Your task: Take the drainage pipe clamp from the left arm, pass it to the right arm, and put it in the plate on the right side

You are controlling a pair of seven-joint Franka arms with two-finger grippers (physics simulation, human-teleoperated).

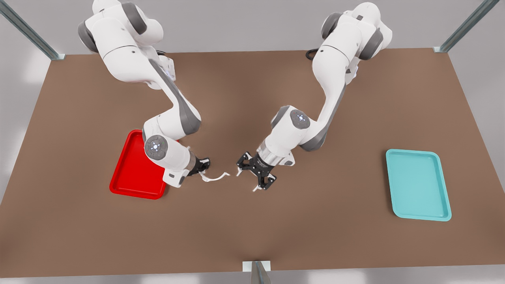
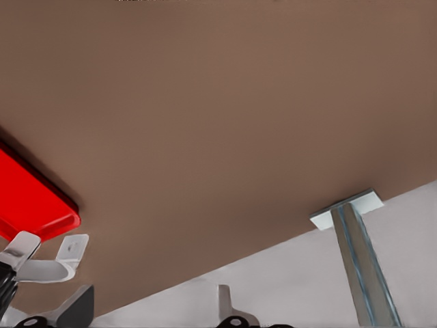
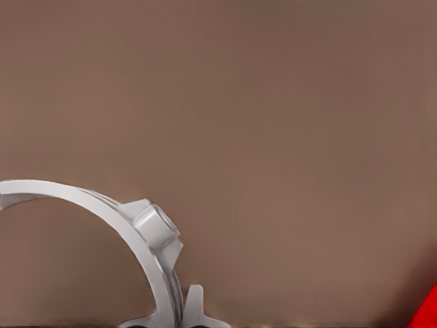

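Observation:
The white drainage pipe clamp (image 1: 215,177) hangs just above the brown table, a little to the front view's right of the red plate (image 1: 132,173). My right gripper (image 1: 203,169), on the arm at the front view's left, is shut on one end of it. In the right wrist view the clamp (image 3: 136,225) curves away from the pinching fingertips (image 3: 194,307). My left gripper (image 1: 247,180) stands open a short gap from the clamp's free end, holding nothing. The left wrist view shows the clamp (image 2: 48,263) beside the plate's corner (image 2: 27,195).
A teal tray (image 1: 418,185) lies far off at the front view's right. A metal post (image 1: 258,272) stands at the table's front edge, also in the left wrist view as the post (image 2: 362,260). Bare brown table lies between the trays.

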